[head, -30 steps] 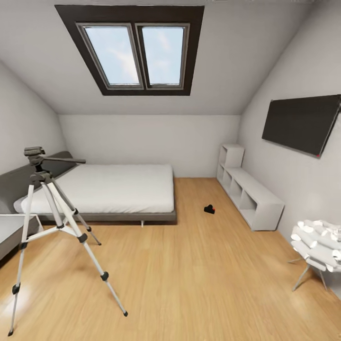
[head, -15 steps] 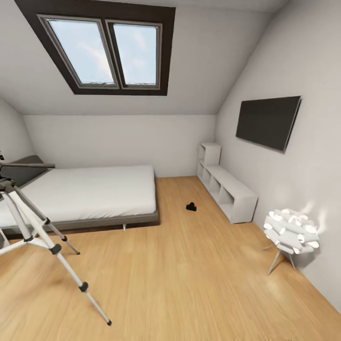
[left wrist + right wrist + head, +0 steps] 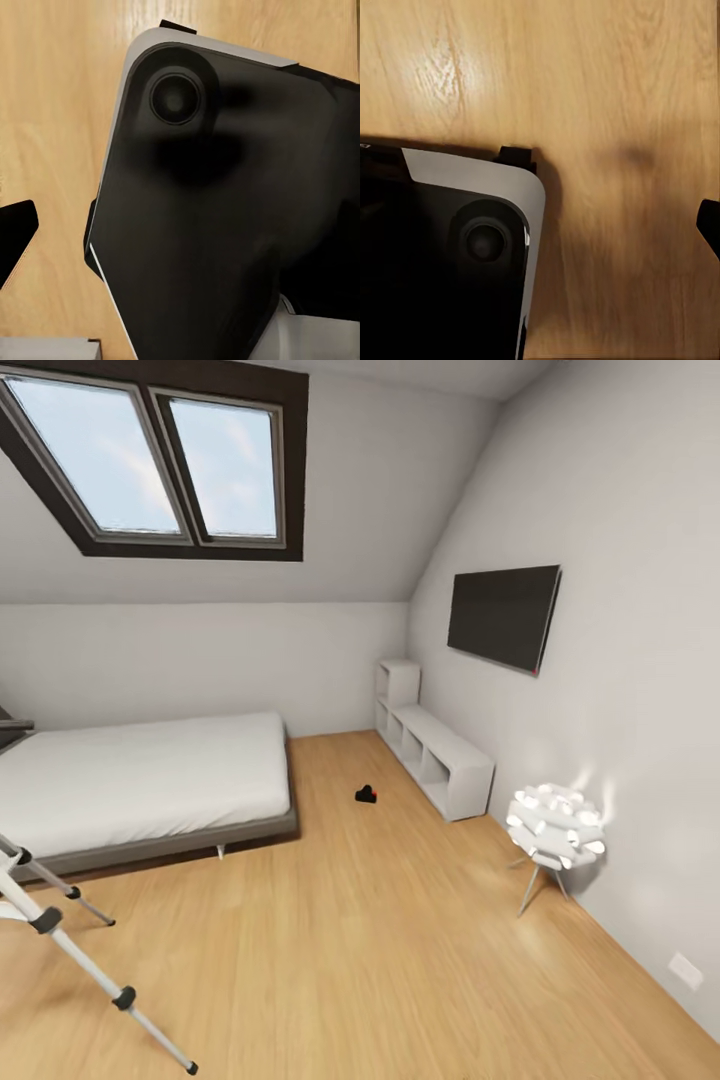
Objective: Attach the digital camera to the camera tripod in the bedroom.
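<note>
Cam panned right; digital camera (image 3: 366, 794) on floor (image 3: 400, 960), shelf (image 3: 440, 755).

One camera (image 3: 366, 794), one tripod (image 3: 60, 935), one bed (image 3: 140, 780)

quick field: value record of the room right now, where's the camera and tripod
room: bedroom, wood floor, skylight
digital camera: on the floor between the bed and the white shelf unit
camera tripod: legs show at the head view's lower left, head out of frame
other: wall tv, lit floor lamp
camera on tripod: not yet
</note>
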You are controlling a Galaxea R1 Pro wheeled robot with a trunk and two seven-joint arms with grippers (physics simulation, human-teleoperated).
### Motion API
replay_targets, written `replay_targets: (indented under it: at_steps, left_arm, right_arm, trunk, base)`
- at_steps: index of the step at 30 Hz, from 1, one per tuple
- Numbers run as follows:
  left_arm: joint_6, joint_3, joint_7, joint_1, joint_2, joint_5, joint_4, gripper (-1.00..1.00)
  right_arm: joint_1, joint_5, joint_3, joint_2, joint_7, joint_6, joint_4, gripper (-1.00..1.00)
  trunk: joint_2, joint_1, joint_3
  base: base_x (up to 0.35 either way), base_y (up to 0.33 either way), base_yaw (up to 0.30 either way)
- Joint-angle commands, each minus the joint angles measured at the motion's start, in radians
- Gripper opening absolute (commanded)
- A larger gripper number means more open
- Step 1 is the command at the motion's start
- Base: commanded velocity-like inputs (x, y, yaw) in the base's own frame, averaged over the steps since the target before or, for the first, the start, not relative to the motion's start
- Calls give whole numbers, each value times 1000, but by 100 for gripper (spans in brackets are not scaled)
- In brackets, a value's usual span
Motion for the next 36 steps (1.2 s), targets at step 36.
replay_targets:
  at_steps: [36]
  left_arm:
    - [1,-5,0,1,0,7,2,100]
  right_arm:
    - [-2,-3,7,-1,4,-1,3,100]
  trunk:
    - [-1,0,-1]
  base:
    - [137,0,-140]
